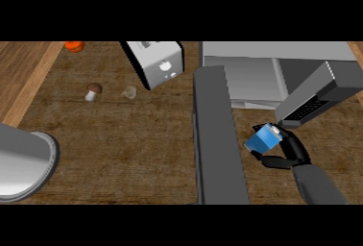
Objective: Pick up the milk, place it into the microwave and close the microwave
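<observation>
Even, diffuse light fell across the brown counter [120, 144], with no single source evident and almost no cast shadows beneath the mushroom [93, 91] or the white toaster [157, 62]. The microwave [248, 72] interior read pale grey, its open door [218, 139] a flat dark slab. A soft sheen brightened the metal pot [21, 163] at left. No glare showed anywhere.

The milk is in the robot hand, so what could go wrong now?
The milk, a blue carton, sits tilted in the right robot hand, so it might slip or land on its side. The open microwave door stands close beside it, and the carton could bump it on the way into the microwave. The dark panel hangs close above the hand and could also get knocked.
</observation>
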`<state>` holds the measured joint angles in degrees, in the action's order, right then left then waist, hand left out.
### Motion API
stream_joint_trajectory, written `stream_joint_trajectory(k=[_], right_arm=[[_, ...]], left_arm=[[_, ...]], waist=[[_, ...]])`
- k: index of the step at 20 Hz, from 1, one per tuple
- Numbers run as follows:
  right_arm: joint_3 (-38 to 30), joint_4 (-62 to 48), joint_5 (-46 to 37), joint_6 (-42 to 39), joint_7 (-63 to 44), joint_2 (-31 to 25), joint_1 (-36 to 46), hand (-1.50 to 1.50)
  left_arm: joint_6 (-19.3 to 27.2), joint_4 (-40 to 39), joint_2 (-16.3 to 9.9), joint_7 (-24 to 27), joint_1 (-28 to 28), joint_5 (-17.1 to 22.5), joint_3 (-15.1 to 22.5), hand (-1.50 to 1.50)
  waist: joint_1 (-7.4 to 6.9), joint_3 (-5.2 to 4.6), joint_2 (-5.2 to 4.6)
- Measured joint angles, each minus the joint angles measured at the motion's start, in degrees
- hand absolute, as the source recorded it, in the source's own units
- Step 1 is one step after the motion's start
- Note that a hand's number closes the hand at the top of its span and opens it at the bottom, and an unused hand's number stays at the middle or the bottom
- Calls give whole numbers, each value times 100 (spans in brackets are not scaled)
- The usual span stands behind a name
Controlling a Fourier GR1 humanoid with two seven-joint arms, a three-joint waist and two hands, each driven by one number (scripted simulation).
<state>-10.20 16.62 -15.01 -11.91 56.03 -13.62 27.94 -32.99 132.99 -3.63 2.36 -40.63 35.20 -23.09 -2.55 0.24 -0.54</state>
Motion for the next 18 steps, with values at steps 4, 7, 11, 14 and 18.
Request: stream_joint_trajectory(k=[4,7,11,14,18], right_arm=[[80,-140,-76,-8,41,32,156,150],[98,-160,-92,51,118,106,232,150],[-144,-202,123,234,241,205,101,150],[-421,-194,366,490,329,332,-62,150],[-594,-192,513,630,407,475,-57,150]], left_arm=[[-96,-15,6,50,-93,91,-43,-150],[-73,-18,26,46,-40,111,-11,-150],[-27,-18,74,30,9,131,49,-150],[19,-9,79,-22,-15,151,73,-150],[20,-9,34,-69,-40,218,22,-150]], waist=[[-22,-6,3],[-15,-6,-5],[24,-7,-3],[56,-13,10],[63,-19,18]])
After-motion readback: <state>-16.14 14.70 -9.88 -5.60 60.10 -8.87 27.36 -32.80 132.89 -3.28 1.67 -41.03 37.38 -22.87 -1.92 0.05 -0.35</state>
